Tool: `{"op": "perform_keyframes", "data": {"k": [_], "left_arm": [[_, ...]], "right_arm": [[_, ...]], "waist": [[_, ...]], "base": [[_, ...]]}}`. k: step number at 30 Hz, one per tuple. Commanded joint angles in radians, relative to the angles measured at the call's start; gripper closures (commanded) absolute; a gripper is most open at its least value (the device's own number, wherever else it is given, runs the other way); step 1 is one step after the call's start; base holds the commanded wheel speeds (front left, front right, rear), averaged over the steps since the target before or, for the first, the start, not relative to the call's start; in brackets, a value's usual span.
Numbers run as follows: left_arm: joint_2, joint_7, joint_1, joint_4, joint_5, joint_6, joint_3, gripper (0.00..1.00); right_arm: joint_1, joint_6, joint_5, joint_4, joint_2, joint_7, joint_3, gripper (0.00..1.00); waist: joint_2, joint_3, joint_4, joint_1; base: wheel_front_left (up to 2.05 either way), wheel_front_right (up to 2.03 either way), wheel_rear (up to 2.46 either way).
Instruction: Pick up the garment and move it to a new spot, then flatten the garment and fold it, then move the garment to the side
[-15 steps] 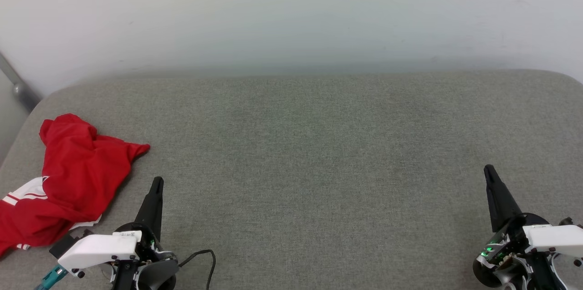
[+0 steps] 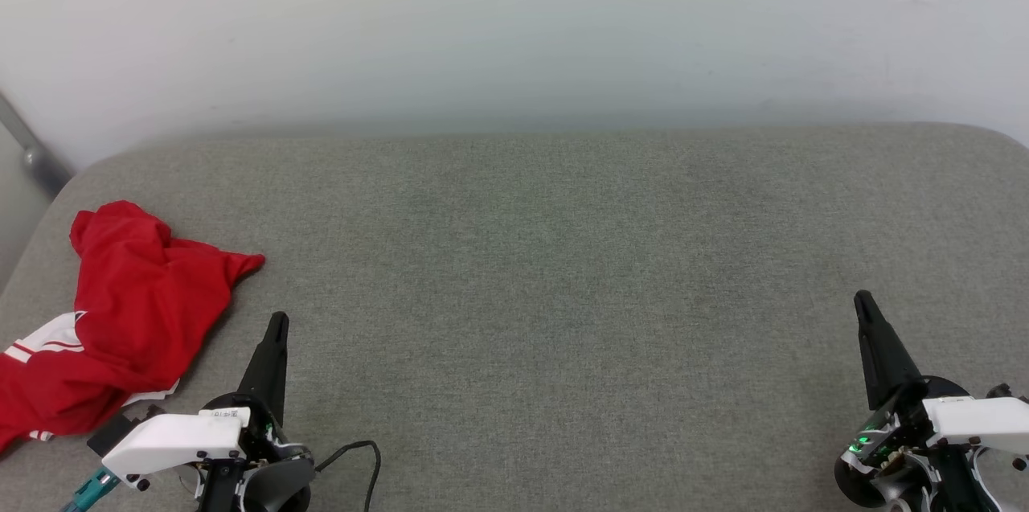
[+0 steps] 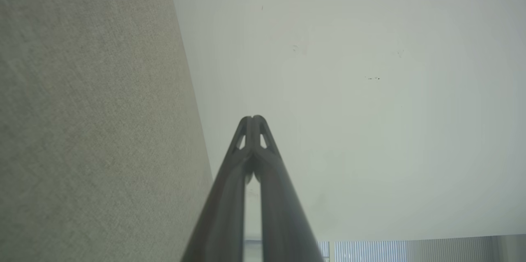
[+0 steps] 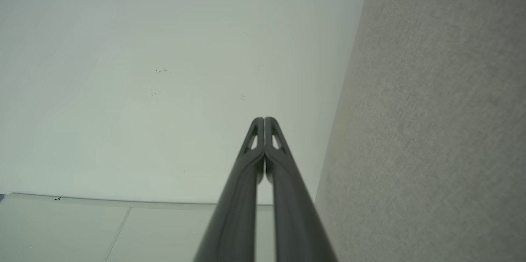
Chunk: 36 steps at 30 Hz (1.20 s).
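Head view matches half a second ago: the red jersey T-shirt with white sleeves (image 2: 120, 319) lies untouched at the frame's left edge on the grey fabric surface (image 2: 547, 271), while the left gripper (image 2: 276, 322) and right gripper (image 2: 862, 300) keep their fingers pressed together (empty), so pickup looks unstarted.

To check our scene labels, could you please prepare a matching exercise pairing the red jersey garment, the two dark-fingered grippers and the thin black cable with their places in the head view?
Things:
1. red crumpled jersey garment with white sleeve
2. left gripper
3. right gripper
4. thin black cable

Places or states:
A. lower right, shut
B. far left of the grey fabric surface
C. looping near the bottom edge
D. lower left, shut

Pairs: 1-B, 2-D, 3-A, 4-C.
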Motion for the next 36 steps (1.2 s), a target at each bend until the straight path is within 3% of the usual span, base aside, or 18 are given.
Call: {"op": "perform_keyframes", "data": {"k": [1,11,12,25,36], "left_arm": [[-0.003,0.002,-0.005,0.0,0.001,-0.003,0.002,1.0],[-0.003,0.002,-0.005,0.0,0.001,-0.003,0.002,1.0],[0.0,0.0,0.001,0.003,0.0,0.0,-0.001,0.0],[0.0,-0.06,-0.013,-0.022,0.036,0.0,-0.078,0.0],[0.0,-0.109,-0.015,-0.065,0.201,0.001,-0.119,0.0]], "right_arm": [[-0.012,0.0,-0.005,0.001,0.005,0.002,0.0,1.0],[-0.012,0.0,-0.005,0.001,0.005,0.002,0.0,1.0],[0.002,0.0,0.0,0.003,0.0,0.0,0.0,0.0],[0.028,0.0,-0.046,-0.046,-0.005,-0.058,0.022,0.0],[0.04,0.0,-0.254,-0.091,-0.023,-0.108,0.044,0.0]], "waist": [[0.0,0.0,0.0,0.0],[0.0,0.0,0.0,0.0],[0.0,0.0,0.0,0.0],[0.0,0.0,0.0,0.0],[0.0,0.0,0.003,0.0]], "base": [[0.0,0.0,0.0],[0.0,0.0,0.0],[0.0,0.0,0.0],[0.0,0.0,0.0],[0.0,0.0,0.0]]}}
